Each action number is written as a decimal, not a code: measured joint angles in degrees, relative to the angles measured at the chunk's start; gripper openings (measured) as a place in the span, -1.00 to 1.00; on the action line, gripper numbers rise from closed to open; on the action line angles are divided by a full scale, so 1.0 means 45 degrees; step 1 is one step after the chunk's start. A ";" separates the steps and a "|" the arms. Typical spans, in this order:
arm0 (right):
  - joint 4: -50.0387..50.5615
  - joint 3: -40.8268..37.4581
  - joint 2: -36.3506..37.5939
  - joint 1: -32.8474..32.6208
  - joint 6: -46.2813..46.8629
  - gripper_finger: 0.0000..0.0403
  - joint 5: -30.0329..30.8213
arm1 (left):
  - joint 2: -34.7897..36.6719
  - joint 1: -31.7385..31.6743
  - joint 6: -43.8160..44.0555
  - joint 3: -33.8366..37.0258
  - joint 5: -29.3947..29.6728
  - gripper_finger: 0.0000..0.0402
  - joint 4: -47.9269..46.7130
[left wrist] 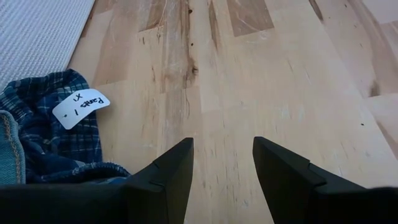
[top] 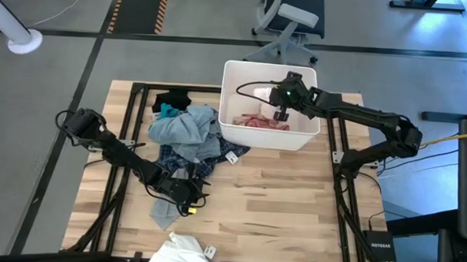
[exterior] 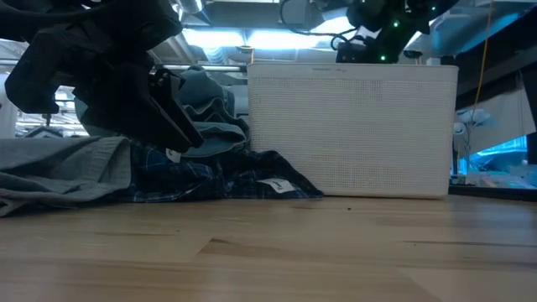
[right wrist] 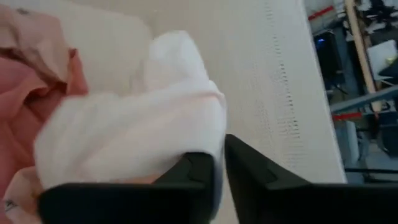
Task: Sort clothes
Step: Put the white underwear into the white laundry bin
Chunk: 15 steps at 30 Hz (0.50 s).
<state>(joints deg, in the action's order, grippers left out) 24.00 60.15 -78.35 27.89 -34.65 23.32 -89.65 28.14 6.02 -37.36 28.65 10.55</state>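
My right gripper (top: pixel 282 113) is over the white bin (top: pixel 224 99), shut on a white garment (right wrist: pixel 124 124) that sits above a pink garment (right wrist: pixel 25 81) lying in the bin. My left gripper (top: pixel 189 196) is open and empty, low over bare wood beside the dark blue plaid garment (left wrist: pixel 43 130), which has a white tag (left wrist: pixel 81 107). A light blue-grey garment (top: pixel 186 130), a teal one (top: pixel 167 110) and a black one (top: pixel 172 99) lie piled left of the bin. A grey garment (top: pixel 165 211) lies by my left gripper. My right gripper pinches a bunched fold of the white garment (right wrist: pixel 208 134) between its two fingers (right wrist: pixel 193 177), which stand almost together. The fingers come from above, inside the bin. The garment bulges out beyond the fingers over the pink garment; whether it rests on the pink one I cannot tell.
Another white garment (top: pixel 182 251) with a tag lies at the table's near edge. The bin's near wall (exterior: pixel 352 126) stands upright at the table's far middle. Bare wood (top: pixel 293 205) stretches across the near right of the table. An office chair (top: pixel 289 23) stands beyond the far edge.
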 joint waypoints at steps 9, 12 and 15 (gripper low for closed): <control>0.1017 0.1949 0.0000 -0.0023 -0.0048 -0.02 0.0250 | 0.0003 0.0005 -0.0046 0.0000 -0.0112 -0.19 -0.0044; 0.2380 0.3291 0.0009 -0.0050 -0.0089 0.15 0.0068 | 0.0171 0.0081 0.0154 -0.0001 -0.0131 -0.19 -0.0566; 0.3859 0.4340 0.0019 -0.0469 -0.0026 0.23 -0.0386 | 0.0712 0.0404 0.0662 -0.0276 -0.0131 -0.19 -0.1810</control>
<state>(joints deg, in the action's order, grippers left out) 41.37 79.68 -78.26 25.78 -34.76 21.58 -86.44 29.96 9.00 -38.61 28.06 2.40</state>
